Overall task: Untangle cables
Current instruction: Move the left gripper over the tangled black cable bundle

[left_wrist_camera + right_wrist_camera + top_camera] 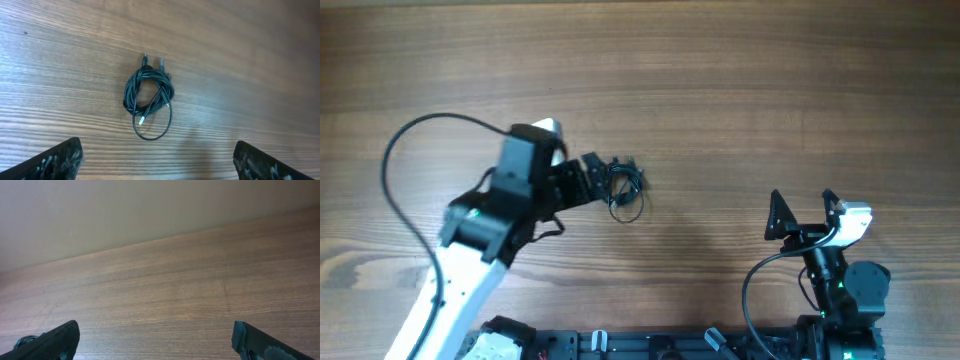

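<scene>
**A:** Where are the cables sitting right now?

**B:** They are lying flat on the table in a small coiled bunch, just ahead of the left gripper. They are sitting well below its fingers and touching neither. Its jaws are standing spread wide and carrying nothing.

**A:** And the right gripper?

**B:** It is sitting well apart from the left gripper, off to its right, also gaping and empty.

**A:** How is the bunch going to handle?

**B:** I am expecting it to be very light, limp and a little springy. Pinched at the middle, it is probably going to lift whole rather than loosen. I am favouring the loose loop trailing out on the side nearest the left gripper. The two plug ends poking out on the far side are looking workable too. Wire this thin is likely slipping from the pads, so a firm pinch is looking wise.
</scene>
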{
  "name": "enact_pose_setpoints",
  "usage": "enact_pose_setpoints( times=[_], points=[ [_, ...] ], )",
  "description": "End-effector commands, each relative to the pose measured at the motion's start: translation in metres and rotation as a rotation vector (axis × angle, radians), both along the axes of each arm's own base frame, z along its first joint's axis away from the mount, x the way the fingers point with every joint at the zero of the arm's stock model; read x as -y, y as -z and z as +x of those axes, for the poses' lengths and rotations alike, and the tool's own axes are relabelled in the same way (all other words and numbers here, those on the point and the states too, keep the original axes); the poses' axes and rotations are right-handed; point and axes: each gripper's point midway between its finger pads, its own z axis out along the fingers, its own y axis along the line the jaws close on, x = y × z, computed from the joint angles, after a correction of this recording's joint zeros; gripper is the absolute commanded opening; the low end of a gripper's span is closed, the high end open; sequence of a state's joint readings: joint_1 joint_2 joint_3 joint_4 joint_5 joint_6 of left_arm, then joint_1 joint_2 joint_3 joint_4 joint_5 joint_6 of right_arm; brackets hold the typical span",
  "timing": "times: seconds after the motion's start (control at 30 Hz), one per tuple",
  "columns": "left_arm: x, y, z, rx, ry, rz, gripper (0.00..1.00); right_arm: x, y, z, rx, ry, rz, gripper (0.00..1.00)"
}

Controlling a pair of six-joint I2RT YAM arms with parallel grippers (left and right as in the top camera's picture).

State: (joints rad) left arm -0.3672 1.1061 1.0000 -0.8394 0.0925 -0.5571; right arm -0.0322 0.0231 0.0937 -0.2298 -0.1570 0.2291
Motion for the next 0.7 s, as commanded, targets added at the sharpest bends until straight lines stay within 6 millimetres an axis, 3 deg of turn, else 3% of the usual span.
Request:
enact_pose_setpoints(
  times=[0.0,0.1,0.2,0.43,0.57,0.67],
  points=[
    [0.008,0.011,0.018,0.022,-0.05,0.088,0.94,-0.004,-0.001,0.0,0.006,-0.025,-0.015,1.0],
    [-0.002,0.03,0.04,0.045,-0.162,0.218,0.85,-0.004,-0.001,0.0,0.006,-0.025,-0.015,1.0],
    [0.001,0.06,0.051,-0.006,-0.163,0.275,0.84,-0.004,-0.001,0.0,0.006,-0.025,-0.015,1.0],
    [0.016,0.133,0.038,-0.234,-0.066,0.315,0.73,-0.004,-0.001,0.0,0.006,-0.025,-0.015,1.0],
    [0.025,0.158,0.037,-0.29,-0.026,0.304,0.68,-0.004,-0.001,0.0,0.006,-0.025,-0.015,1.0],
    [0.025,0.168,0.038,-0.307,-0.025,0.314,0.57,-0.004,-0.001,0.0,0.006,-0.025,-0.015,1.0]
  ],
)
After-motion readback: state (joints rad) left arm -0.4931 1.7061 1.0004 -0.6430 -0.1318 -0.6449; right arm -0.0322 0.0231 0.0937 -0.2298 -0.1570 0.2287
